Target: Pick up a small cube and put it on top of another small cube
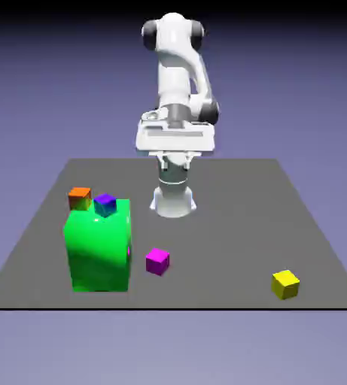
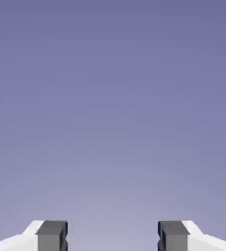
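Note:
The small magenta cube [image 1: 157, 261] lies on the grey table [image 1: 236, 218], just to the exterior view's right of the big green block. The small orange cube [image 1: 79, 198] sits further back at the exterior view's left, behind the green block's top corner. My gripper [image 1: 175, 160] hangs high above the table near the robot's base, well away from both cubes. In the hand view its two grey fingertips [image 2: 51, 236] stand apart around my gripper's [image 2: 113, 238] gap, open, with only the plain backdrop between them. No cube shows in the hand view.
A big green block with a rounded top stands at the front left of the exterior view. A small purple-topped cube with teal sides [image 1: 105, 204] shows at its top back edge, beside the orange one. A yellow cube [image 1: 285, 284] lies near the front right edge.

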